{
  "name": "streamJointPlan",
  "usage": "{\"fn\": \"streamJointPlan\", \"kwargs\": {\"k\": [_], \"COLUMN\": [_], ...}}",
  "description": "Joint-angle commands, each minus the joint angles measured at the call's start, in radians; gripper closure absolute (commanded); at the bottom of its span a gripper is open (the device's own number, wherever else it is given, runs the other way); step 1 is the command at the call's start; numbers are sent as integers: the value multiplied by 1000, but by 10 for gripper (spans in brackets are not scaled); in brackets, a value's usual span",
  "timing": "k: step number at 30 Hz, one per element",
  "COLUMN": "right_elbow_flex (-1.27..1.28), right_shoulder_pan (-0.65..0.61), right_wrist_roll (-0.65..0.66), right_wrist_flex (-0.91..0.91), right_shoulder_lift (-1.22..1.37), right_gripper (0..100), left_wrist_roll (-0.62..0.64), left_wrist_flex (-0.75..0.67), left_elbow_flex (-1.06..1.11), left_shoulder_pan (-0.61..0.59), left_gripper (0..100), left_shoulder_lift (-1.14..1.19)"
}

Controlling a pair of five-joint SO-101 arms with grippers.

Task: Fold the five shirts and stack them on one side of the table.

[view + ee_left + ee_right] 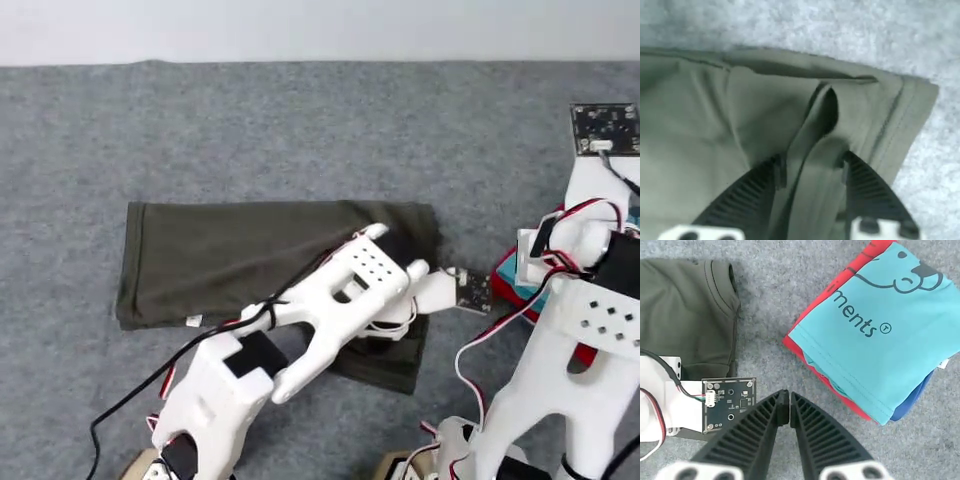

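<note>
High view, green shirt [230, 260]: lies flat at the middle of the frame as a long band, with its right end reaching lower, under a white arm.
Left wrist view, left pincer [810, 165]: part open around a raised ridge of the green shirt [715, 130], the cloth lying between the two black fingers [755, 185] near a stitched hem.
Right wrist view, right pincer [790, 400]: jaws pressed together with nothing between them, hanging over bare grey cover between the green shirt [685, 305] and the stack.
Stack [505, 275]: folded shirts at the right edge of the high view, largely hidden by the other arm.
Stack layers: teal shirt [880, 335] on top, red shirt [796, 346] under it, blue shirt [912, 400] showing at one corner.
Circuit board [729, 404]: on the left arm's wrist, just beside the right pincer.
Table [300, 130]: covered in grey felt.
</note>
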Motion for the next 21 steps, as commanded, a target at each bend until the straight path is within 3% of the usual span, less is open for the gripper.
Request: {"fn": "streamJointPlan", "kwargs": {"k": [1, 5, 13, 21], "right_elbow_flex": [-3, -3, -3, -3], "right_shoulder_pan": [19, 19, 19, 19], "right_wrist_roll": [-3, -3, -3, -3], "right_wrist_flex": [41, 41, 39, 39], "right_shoulder_lift": [-25, -22, -22, -21], "right_gripper": [988, 988, 988, 988], "left_wrist_roll": [-12, -12, -11, -11], "left_wrist_flex": [-12, -8, 15, -23], "left_elbow_flex": [-42, -54, -59, -58], "left_shoulder_pan": [3, 8, 2, -86], "left_gripper": [881, 980, 994, 994], "left_shoulder_lift": [-2, -15, -129, -172]}}
